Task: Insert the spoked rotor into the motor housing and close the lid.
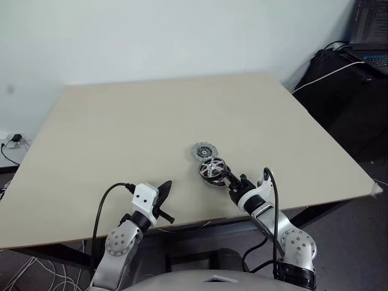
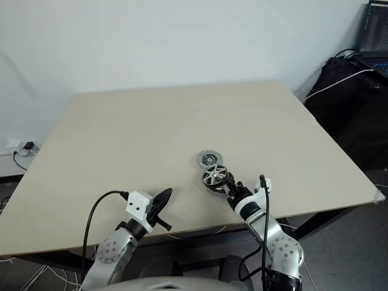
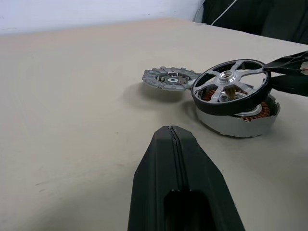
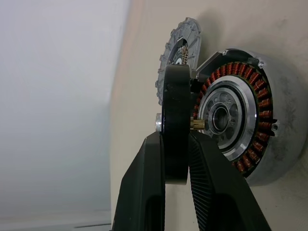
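Note:
The spoked rotor (image 3: 230,85), a silver wheel with a dark rim, hangs tilted just over the motor housing (image 3: 240,120). My right gripper (image 4: 175,144) is shut on the rotor's rim, one finger on each face. The housing (image 4: 236,115) lies on the table with its copper windings and pale centre facing the rotor's small shaft. The ribbed grey lid (image 1: 204,150) lies flat just beyond the housing. My left gripper (image 1: 163,193) is shut and holds nothing, hovering near the table's front edge to the left of the parts.
The beige table (image 1: 121,133) is bare around the parts. Its front edge runs just below both grippers. A dark desk with cables and a laptop (image 1: 367,36) stands off the right side.

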